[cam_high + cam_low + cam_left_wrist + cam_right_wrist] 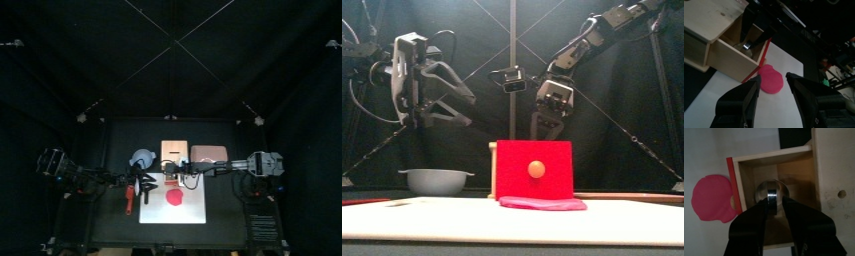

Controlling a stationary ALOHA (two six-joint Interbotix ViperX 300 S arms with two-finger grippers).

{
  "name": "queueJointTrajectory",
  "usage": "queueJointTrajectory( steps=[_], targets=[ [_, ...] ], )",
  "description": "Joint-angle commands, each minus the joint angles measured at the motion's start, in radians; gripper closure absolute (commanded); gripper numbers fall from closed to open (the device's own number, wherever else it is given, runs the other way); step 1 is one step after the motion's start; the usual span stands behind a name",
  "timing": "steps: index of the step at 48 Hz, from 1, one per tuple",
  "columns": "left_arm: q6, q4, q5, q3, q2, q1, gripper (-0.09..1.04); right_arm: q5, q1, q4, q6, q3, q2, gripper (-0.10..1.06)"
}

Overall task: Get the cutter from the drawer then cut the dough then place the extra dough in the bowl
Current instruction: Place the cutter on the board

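Pink dough [712,198] lies beside the open drawer [794,170]; inside, the cutter [771,191] sits between the tips of the right claw [774,203], grip unclear; left claw [774,84] released.

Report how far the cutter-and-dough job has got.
Done: the drawer of the wooden box stands pulled open. In hand: the right gripper is down inside it at the metal cutter; whether it grips yet is unclear. The left gripper hovers open over the white board. Left: the pink dough lies whole and uncut, so cutting and the move to the bowl remain.
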Motion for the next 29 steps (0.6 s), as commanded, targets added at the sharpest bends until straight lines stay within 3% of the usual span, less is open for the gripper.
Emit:
queueJointTrajectory(
  steps=[1, 29],
  targets=[
    [0.002, 0.0, -0.009, -0.009, -0.006, 0.0, 0.12, -0.003, -0.002, 0.0, 0.0, -0.032, -0.021, 0.32],
    [0.0, 0.0, -0.011, -0.009, -0.005, 0.0, 0.12, 0.043, -0.002, 0.0, 0.0, -0.069, -0.014, 0.35]
  ],
)
